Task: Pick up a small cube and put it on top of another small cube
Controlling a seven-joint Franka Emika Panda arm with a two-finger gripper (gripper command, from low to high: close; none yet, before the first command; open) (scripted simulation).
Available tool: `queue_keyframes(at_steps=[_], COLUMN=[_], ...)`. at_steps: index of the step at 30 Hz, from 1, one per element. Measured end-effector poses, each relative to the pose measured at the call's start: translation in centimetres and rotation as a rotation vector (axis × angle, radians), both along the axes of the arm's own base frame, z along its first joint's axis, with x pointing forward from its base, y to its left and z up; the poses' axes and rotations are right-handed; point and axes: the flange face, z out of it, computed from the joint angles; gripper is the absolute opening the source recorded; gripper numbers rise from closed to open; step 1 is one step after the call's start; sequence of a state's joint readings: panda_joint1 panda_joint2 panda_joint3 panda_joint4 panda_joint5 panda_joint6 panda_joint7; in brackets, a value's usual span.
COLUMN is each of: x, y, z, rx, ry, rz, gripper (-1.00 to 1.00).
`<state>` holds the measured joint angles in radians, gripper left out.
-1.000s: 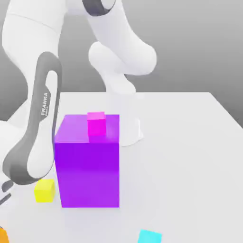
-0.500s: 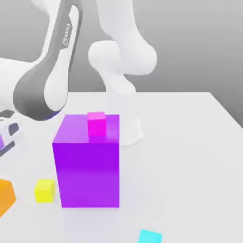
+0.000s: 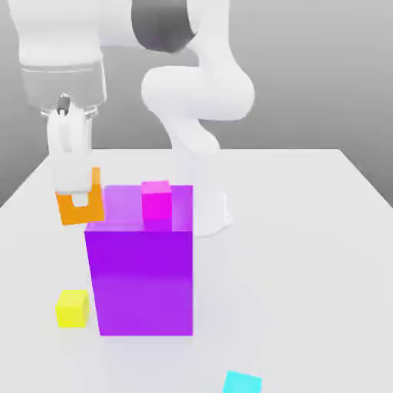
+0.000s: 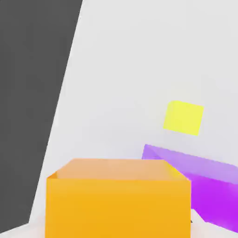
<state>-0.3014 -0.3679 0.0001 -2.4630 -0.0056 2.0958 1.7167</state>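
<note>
A Franka gripper (image 3: 80, 199) pinches the small orange cube (image 3: 94, 212) aloft, off the purple cube's (image 3: 146, 280) upper edge on the exterior view's left; the yellow cube (image 3: 72, 309), one possible landing spot, sits lower, beside the purple cube's base.

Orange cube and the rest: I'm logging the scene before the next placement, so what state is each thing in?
Orange cube: held in the hand, raised off the table.
Hand: shut on the orange cube.
Magenta cube: resting on top of the big purple cuboid.
Big purple cuboid: standing upright on the table, bearing the magenta cube.
Yellow cube: resting on the table.
</note>
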Motion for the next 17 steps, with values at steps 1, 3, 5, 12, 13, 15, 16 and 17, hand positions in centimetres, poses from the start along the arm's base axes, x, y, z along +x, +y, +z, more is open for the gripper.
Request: queue_keyframes(at_steps=[1, 3, 5, 12, 13, 15, 16, 17], x=[-0.8, -2.4, -4.0, -7.7, -7.8, -7.9, -7.9, -7.9], y=[0.7, 2.1, 3.4, 6.1, 6.2, 6.2, 6.2, 6.2], z=[0.5, 1.5, 2.3, -0.1, -1.4, -2.4, -2.4, -2.4], rx=[0.001, 0.002, 0.004, 0.009, 0.009, 0.009, 0.009, 0.009], ry=[0.000, 0.000, -0.001, -0.003, -0.003, -0.003, -0.003, -0.003], rz=[0.035, 0.104, 0.173, 0.331, 0.333, 0.334, 0.334, 0.334], gripper=[-1.00, -1.00, -1.00, -1.00, -1.00, 1.00, 1.00, 1.00])
